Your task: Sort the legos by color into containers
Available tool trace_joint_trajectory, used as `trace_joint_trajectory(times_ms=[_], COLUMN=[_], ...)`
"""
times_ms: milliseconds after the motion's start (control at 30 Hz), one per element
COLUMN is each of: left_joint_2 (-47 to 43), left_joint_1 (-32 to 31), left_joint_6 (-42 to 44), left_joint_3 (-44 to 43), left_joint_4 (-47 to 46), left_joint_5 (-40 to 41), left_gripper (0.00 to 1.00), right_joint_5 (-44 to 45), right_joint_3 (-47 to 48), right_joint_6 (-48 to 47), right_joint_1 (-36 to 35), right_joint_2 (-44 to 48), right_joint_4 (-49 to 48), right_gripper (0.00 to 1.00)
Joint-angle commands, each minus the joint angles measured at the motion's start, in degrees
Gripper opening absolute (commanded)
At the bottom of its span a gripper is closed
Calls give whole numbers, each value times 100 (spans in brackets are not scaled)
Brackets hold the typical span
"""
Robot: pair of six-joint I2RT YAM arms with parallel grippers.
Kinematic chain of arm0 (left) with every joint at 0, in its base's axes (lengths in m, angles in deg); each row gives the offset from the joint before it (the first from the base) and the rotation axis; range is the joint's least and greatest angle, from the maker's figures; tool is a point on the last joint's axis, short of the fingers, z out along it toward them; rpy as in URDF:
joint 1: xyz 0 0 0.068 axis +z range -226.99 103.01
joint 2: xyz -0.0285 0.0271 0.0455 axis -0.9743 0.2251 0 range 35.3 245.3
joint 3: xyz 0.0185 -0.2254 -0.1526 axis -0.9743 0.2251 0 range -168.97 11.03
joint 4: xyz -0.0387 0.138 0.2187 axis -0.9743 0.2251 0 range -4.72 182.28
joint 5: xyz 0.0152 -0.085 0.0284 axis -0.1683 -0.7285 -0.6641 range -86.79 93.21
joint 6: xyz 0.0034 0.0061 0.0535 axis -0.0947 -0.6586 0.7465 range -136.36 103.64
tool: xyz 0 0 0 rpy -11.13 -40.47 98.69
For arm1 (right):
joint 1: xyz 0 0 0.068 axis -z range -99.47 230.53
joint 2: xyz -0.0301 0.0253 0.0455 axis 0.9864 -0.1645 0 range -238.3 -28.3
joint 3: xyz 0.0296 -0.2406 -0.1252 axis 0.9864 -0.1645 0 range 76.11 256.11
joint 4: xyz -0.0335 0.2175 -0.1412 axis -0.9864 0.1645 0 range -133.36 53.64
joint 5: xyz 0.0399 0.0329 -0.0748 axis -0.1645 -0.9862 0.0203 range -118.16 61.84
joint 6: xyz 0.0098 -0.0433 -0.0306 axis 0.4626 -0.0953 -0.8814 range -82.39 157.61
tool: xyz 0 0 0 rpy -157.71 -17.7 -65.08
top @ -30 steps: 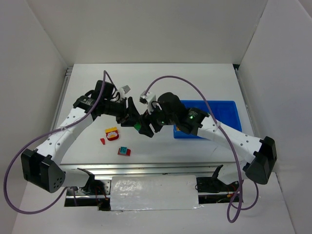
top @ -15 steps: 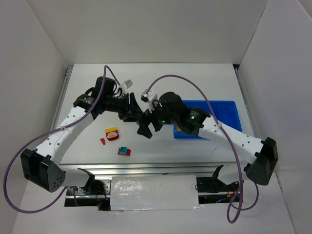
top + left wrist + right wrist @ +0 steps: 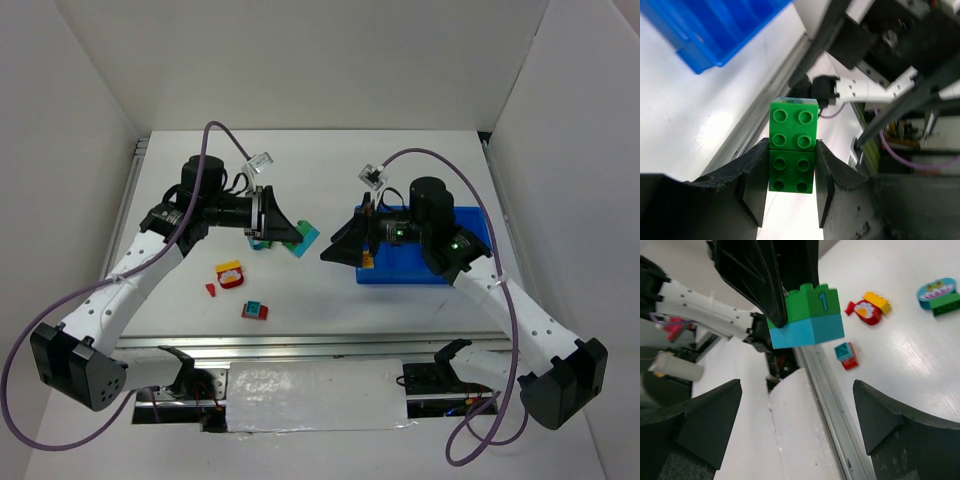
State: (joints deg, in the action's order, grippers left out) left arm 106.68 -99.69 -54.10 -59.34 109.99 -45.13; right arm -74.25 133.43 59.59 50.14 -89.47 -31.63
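My left gripper (image 3: 290,233) is shut on a stacked lego, green on top of teal (image 3: 304,240), and holds it above the table's middle. In the left wrist view its green studs (image 3: 792,150) sit clamped between both fingers. The right wrist view shows the same brick (image 3: 807,317) with a "1" on its green side, hanging from the left arm's black fingers. My right gripper (image 3: 338,246) stands wide open and empty, just left of the blue tray (image 3: 455,268) of containers. Its jaws (image 3: 797,407) frame the table's edge, loose legos and the brick in my left gripper.
Loose legos lie on the table near the left arm: a red-and-yellow one (image 3: 230,273), a small red piece (image 3: 210,289), a teal-and-red one (image 3: 255,310) and a teal-and-green one (image 3: 260,243) under the left gripper. White walls enclose the table.
The two grippers were together at the brick. The right one has opened and drawn back right toward the tray. The left one has shut on the brick and kept it.
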Motion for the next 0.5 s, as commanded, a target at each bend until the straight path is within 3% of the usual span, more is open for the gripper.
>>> trace_joint_trajectory(times_ms=[0,400,467], left_joint_2=[-158,-361,-396], left_joint_1=[-42,-305,-340], left_joint_6=[555,1295,1251], left_joint_3=[67,-161,-135], left_joint_4=[-573,-247,-326], left_joint_5=[-1062,-2021,-2057], left_gripper=[0,0,0], right_joint_5=[-1016,-1017,-1183], right_joint_3=[33,544,491], right_joint_6=[615,1045,1334], right_joint_1=[156,-10,-89], right_joint_2=[-44,-581,-642], right_joint_4=[-917,-1409,-1820], right_gripper=[99,92,87])
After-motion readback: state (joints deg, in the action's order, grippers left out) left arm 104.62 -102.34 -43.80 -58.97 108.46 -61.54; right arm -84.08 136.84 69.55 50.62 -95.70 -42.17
